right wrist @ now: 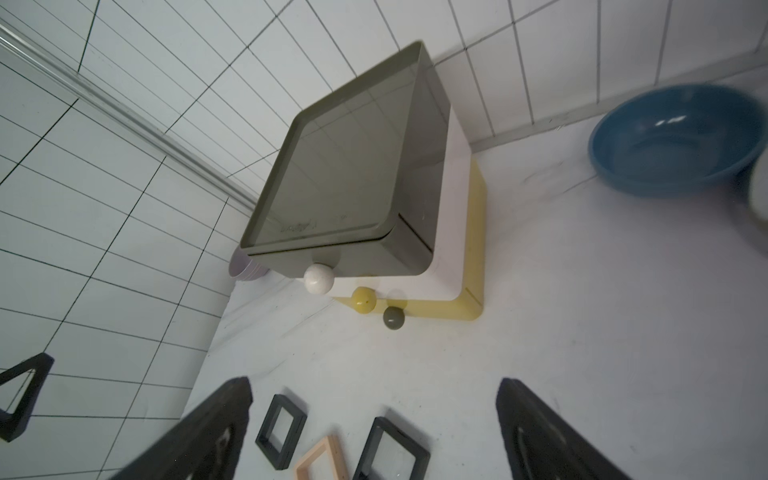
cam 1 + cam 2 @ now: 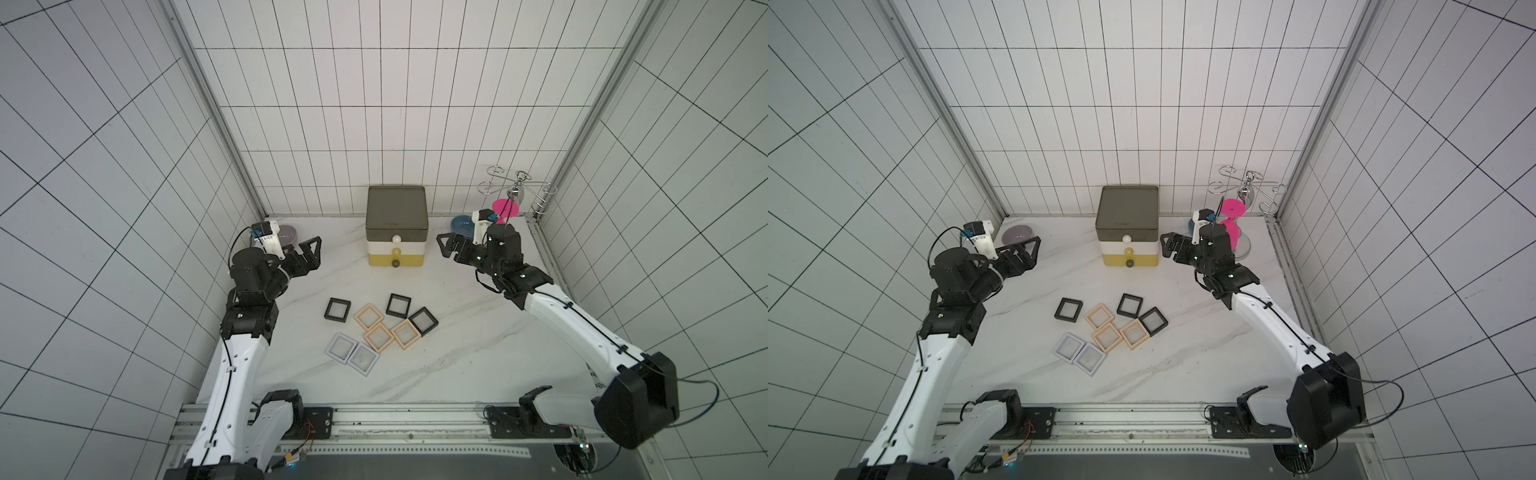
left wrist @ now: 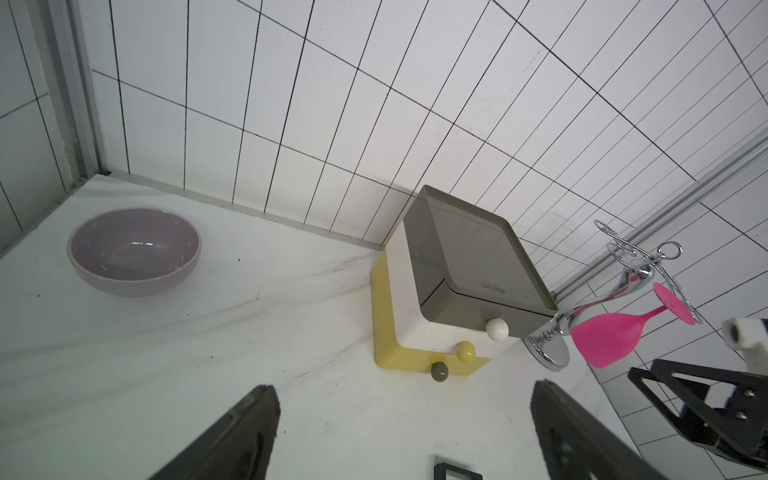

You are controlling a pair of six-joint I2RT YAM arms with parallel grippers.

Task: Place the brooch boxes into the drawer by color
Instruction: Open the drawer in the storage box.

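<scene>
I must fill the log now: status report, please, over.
Open, empty: left hand, right hand, flanking the drawer. All eight brooch boxes on the table. Every drawer tier shut.

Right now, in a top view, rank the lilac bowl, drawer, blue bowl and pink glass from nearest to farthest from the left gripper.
1. Lilac bowl, just behind the left gripper.
2. Drawer, centre back.
3. Blue bowl, back right.
4. Pink glass, far right corner.
</scene>
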